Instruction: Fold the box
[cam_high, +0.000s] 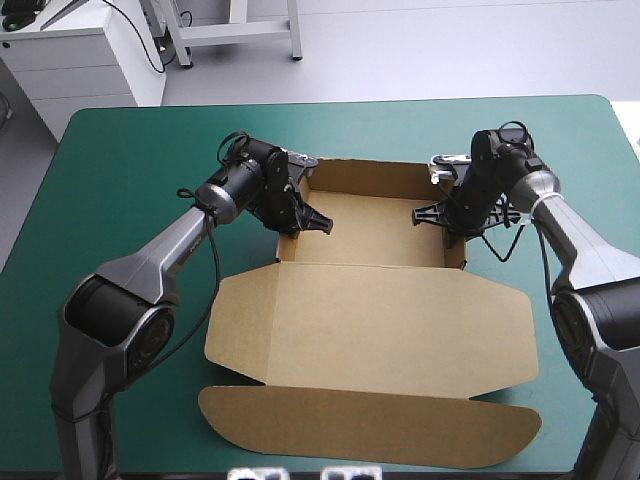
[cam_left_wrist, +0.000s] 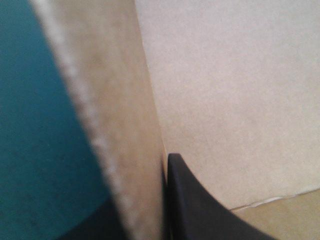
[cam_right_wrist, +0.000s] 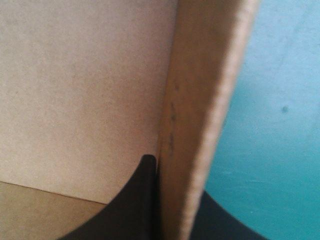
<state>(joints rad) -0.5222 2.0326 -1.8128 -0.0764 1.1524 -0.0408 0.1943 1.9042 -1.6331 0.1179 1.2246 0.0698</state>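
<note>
The brown box (cam_high: 370, 240) stands mid-table as an open tray with raised walls. Its lid (cam_high: 370, 325) lies flat toward the front, ending in a long rounded flap (cam_high: 370, 425). My left gripper (cam_high: 295, 222) straddles the tray's left wall. In the left wrist view that wall (cam_left_wrist: 120, 125) runs between the black fingers (cam_left_wrist: 195, 205), one inside the tray and one outside, with my left gripper (cam_left_wrist: 150, 215) shut on it. My right gripper (cam_high: 450, 222) does the same at the right wall (cam_right_wrist: 200, 125), one finger (cam_right_wrist: 135, 205) inside, with the gripper (cam_right_wrist: 175, 210) shut on the board.
The teal-green cover (cam_high: 120, 200) shows bare on both sides of the box and behind it. The lid's front flap reaches close to the table's front edge.
</note>
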